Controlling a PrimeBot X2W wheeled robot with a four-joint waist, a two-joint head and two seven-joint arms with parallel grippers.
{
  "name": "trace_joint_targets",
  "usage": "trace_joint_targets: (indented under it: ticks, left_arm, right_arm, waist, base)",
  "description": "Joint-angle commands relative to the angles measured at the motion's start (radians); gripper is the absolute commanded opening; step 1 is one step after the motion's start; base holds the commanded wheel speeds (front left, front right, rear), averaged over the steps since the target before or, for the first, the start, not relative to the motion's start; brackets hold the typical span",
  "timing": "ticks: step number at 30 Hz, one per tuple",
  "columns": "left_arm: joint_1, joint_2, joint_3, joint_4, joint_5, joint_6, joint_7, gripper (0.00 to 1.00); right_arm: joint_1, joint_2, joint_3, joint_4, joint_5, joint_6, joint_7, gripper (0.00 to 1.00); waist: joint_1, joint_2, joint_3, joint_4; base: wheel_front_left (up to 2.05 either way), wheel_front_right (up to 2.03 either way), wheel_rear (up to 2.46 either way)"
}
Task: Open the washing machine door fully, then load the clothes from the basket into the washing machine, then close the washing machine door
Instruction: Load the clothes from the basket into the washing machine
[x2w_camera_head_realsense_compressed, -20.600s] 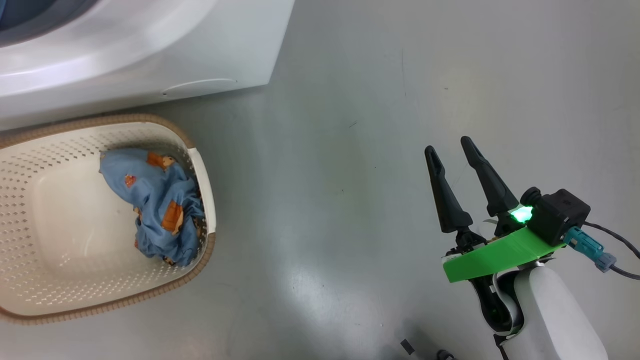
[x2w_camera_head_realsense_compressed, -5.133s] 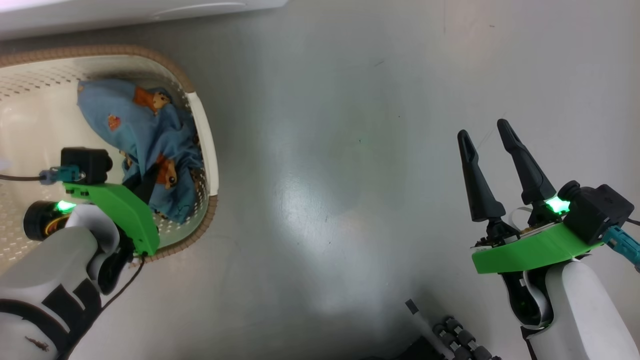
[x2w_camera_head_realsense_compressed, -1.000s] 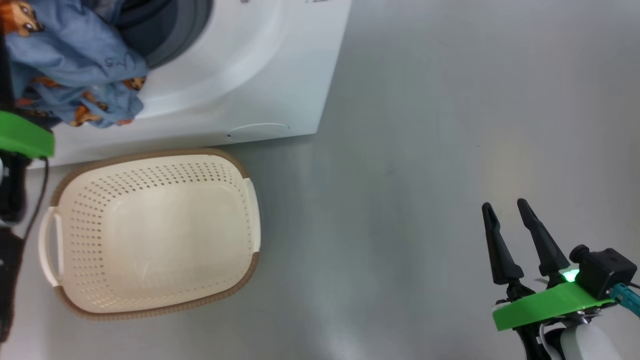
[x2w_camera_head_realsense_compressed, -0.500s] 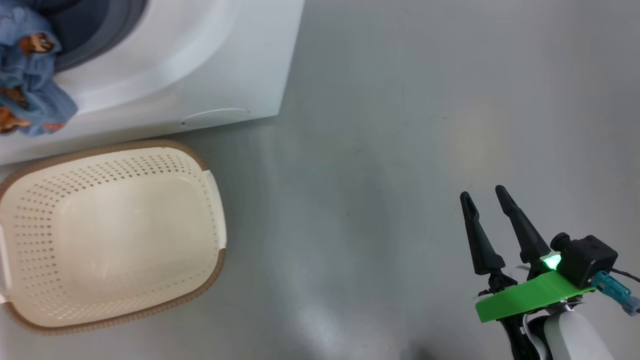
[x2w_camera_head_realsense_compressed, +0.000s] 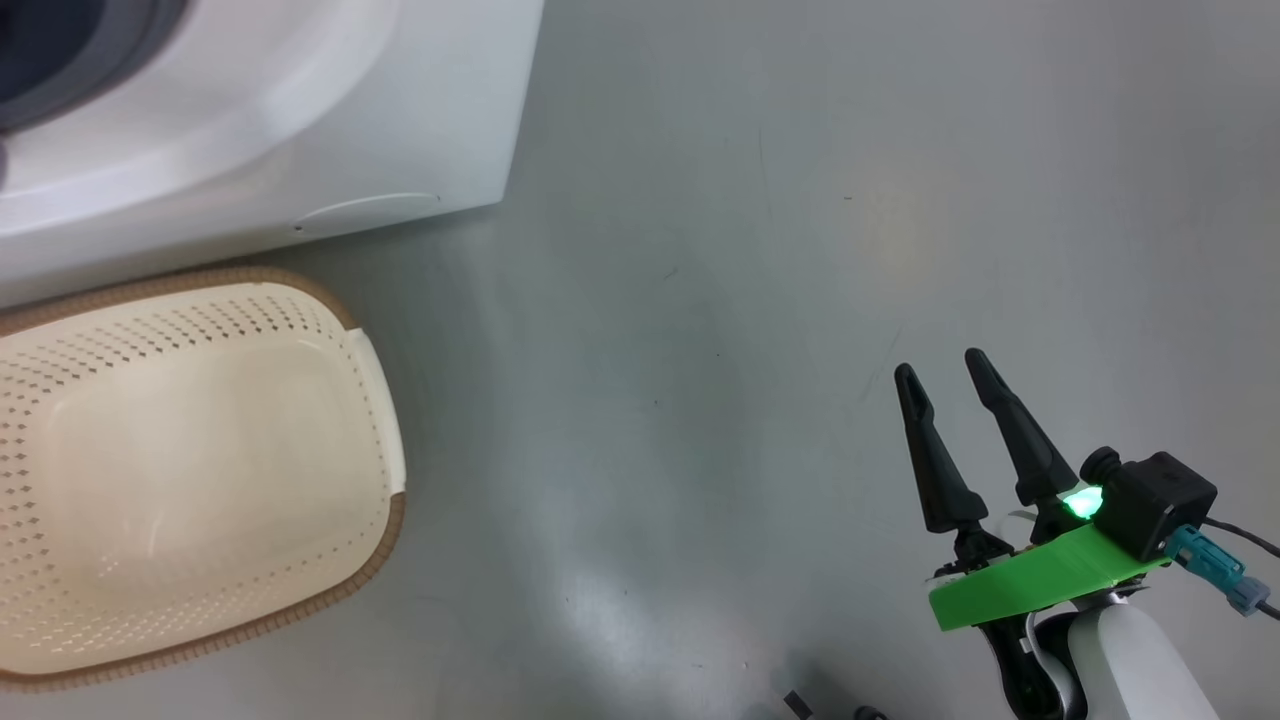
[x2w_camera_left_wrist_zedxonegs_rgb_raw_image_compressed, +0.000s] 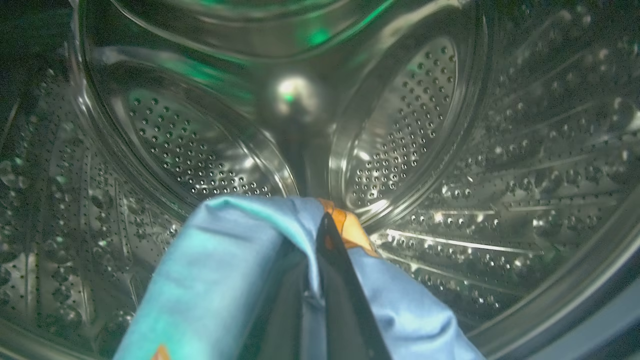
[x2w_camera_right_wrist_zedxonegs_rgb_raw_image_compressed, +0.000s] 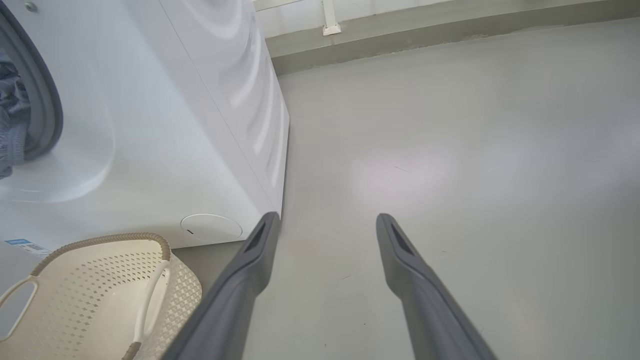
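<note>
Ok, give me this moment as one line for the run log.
phase: loading | left pincer: shut on blue clothes, inside washing machine drum | right pincer: open, holding nothing | basket: no clothes visible

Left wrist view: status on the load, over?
Left gripper shut on the clothes, inside the steel drum. Right gripper open, above the floor. Basket shows no cloth. No obstruction seen in the drum.
</note>
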Motion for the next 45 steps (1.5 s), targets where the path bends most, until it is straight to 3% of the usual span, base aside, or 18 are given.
trace_joint_targets:
  ticks: [1,13,23,24,25,26,35,45]
  left_arm:
    - [-0.032,0.058,0.038,-0.036,0.015,-0.001,-0.006,0.0]
    - [0.005,0.015,0.253,-0.233,0.164,-0.001,-0.006,0.0]
    - [0.027,-0.001,0.177,-0.147,0.137,-0.001,-0.006,0.0]
    - [0.024,-0.001,0.164,-0.139,0.132,-0.001,-0.006,0.09]
    - [0.019,0.002,0.153,-0.133,0.126,-0.001,-0.006,0.44]
    - [0.015,0.002,0.144,-0.124,0.119,-0.001,-0.006,0.99]
    - [-0.003,0.005,0.077,-0.059,0.065,-0.001,-0.006,1.0]
    - [0.022,-0.003,0.075,-0.05,0.02,-0.001,-0.006,1.0]
  right_arm:
    - [0.002,-0.005,0.022,-0.024,-0.001,0.003,-0.005,1.0]
    - [-0.017,-0.003,0.027,-0.034,-0.004,0.003,-0.005,1.0]
    - [-0.024,0.003,0.037,-0.03,-0.003,0.003,-0.005,1.0]
    - [-0.024,0.003,0.036,-0.03,-0.003,0.003,-0.005,1.0]
    - [-0.024,0.003,0.036,-0.029,-0.003,0.003,-0.005,1.0]
    - [-0.024,0.003,0.036,-0.029,-0.003,0.003,-0.005,1.0]
    - [-0.027,0.006,0.034,-0.03,-0.003,0.003,-0.005,1.0]
    - [-0.031,0.006,0.032,-0.032,-0.006,0.003,-0.005,1.0]
  waist:
    - [0.0,0.0,0.007,-0.004]
    - [0.0,0.0,0.039,0.008]
    - [0.0,0.0,0.044,0.007]
    - [0.0,0.0,0.044,0.007]
    - [0.0,0.0,0.044,0.007]
    - [0.0,0.0,0.045,0.007]
    - [0.0,0.0,0.047,0.011]
    - [0.0,0.0,0.048,0.022]
  base:
    - [0.0,0.0,0.0]
    - [0.0,0.0,0.0]
    - [0.0,0.0,0.0]
    - [0.0,0.0,0.0]
    - [0.0,0.0,0.0]
    - [0.0,0.0,0.0]
    - [0.0,0.0,0.0]
    - [0.0,0.0,0.0]
